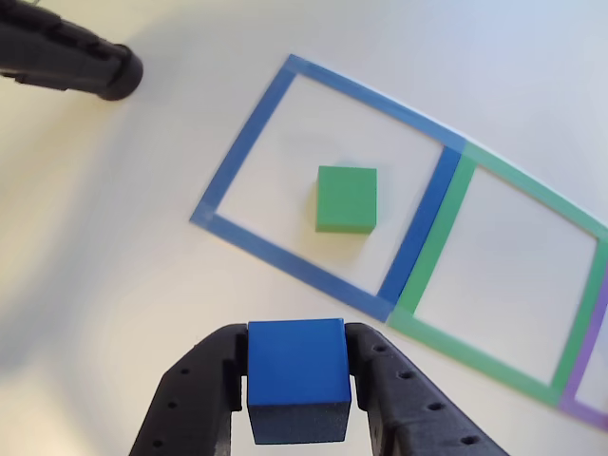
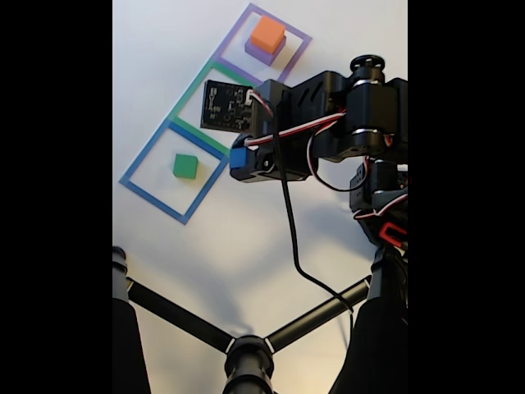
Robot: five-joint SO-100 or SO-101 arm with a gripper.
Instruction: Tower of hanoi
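Your gripper [image 1: 296, 399]: black, two-fingered, entering the other view from the bottom edge. Its jaws pinch a blue cube [image 1: 296, 375] between them, one finger against each side face, with the cube held above the white table [image 1: 114, 237]. In the fixed view you see the same blue cube [image 2: 239, 158] at the tip of the arm [image 2: 328, 123], just right of the blue square.

Green cube [image 1: 347, 199]: sits flat inside the blue tape square [image 1: 249, 133], near its middle, touching no tape. In the fixed view you find it [image 2: 185, 167] in the lowest of the three squares [image 2: 144, 161].

Green tape square [image 1: 446, 228]: shares an edge with the blue one, to its right in the other view. In the fixed view it [image 2: 190, 92] is the middle square, and the arm covers part of it.

Purple tape square [image 1: 587, 361]: you see only a corner of it at the right edge of the other view. In the fixed view it [image 2: 297, 34] is the top square and holds an orange cube [image 2: 267, 34] stacked on a purple cube [image 2: 264, 54].

Tripod [image 2: 246, 349]: black legs spread across the bottom of the fixed view. One black tube end [image 1: 104, 68] shows at the upper left of the other view.
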